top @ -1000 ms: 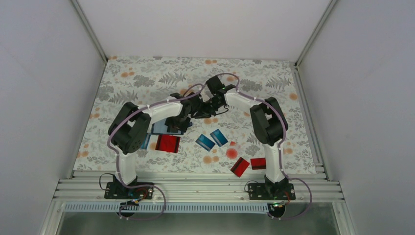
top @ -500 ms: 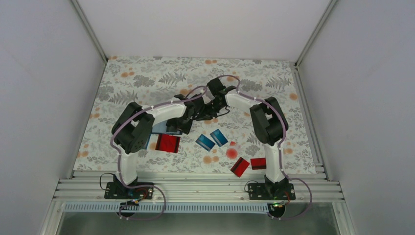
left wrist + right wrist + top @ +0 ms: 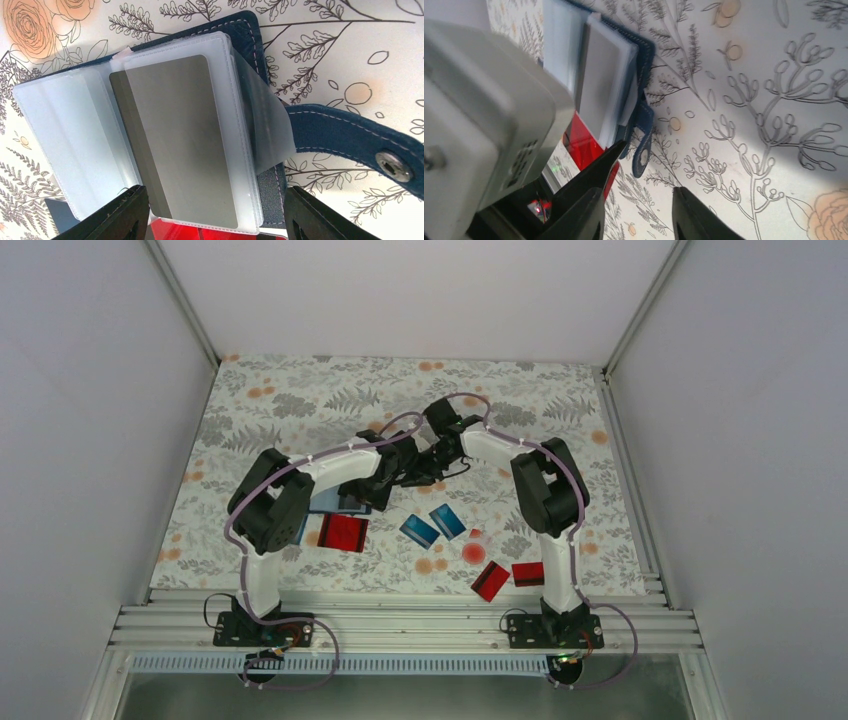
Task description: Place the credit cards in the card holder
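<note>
The card holder [image 3: 250, 40] lies open on the flowered cloth, navy with clear sleeves, and a grey-looking card [image 3: 185, 140] sits in one sleeve. Its snap tab [image 3: 395, 165] sticks out to the right. My left gripper [image 3: 216, 192] is open and straddles the sleeves' near edge, with a gap on the right side. The right gripper [image 3: 651, 167] is open just beside the tab [image 3: 642, 155], with only cloth between its fingers. A red credit card [image 3: 343, 532] lies partly under the holder [image 3: 330, 502]. Two blue cards [image 3: 420, 530] and two red ones [image 3: 490, 580] lie nearer the bases.
A small clear piece with a red dot [image 3: 474, 547] lies among the loose cards. The left arm's wrist housing [image 3: 474, 100] fills the left of the right wrist view, close to the right fingers. White walls surround the cloth [image 3: 300, 400].
The left jaws have opened wider and the left arm has shifted slightly toward the right arm. The right jaws have parted a little. The loose cards have not moved.
</note>
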Available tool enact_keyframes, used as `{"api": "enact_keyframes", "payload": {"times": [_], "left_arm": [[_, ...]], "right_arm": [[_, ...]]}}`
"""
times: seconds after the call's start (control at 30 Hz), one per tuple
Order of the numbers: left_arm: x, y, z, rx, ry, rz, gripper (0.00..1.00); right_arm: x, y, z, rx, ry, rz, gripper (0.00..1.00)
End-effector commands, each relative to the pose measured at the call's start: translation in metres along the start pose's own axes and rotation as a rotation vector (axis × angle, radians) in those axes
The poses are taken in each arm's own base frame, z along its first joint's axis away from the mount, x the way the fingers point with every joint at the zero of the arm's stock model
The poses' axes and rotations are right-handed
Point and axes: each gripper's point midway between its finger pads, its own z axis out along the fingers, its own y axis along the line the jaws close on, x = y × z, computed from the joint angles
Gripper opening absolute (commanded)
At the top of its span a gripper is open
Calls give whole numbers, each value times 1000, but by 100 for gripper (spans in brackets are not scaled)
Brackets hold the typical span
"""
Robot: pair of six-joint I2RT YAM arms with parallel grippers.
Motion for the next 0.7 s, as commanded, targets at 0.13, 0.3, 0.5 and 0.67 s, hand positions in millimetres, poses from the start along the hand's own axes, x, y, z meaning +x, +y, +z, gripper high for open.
{"api": "enact_keyframes", "payload": {"times": [0.13, 0.3, 0.5, 0.67], "left_arm": [[3, 4, -8, 8, -18, -32, 68], [4, 6, -8, 3, -29, -44, 67], [4, 7, -7, 12, -40, -44, 67], [4, 7, -5, 11, -41, -39, 66]], "right_arm": [[19, 6, 15, -72, 105, -46, 43], [25, 4, 28, -74, 148, -50, 41], [25, 7, 37, -81, 160, -66, 39], [20, 6, 38, -73, 141, -62, 38]]}}
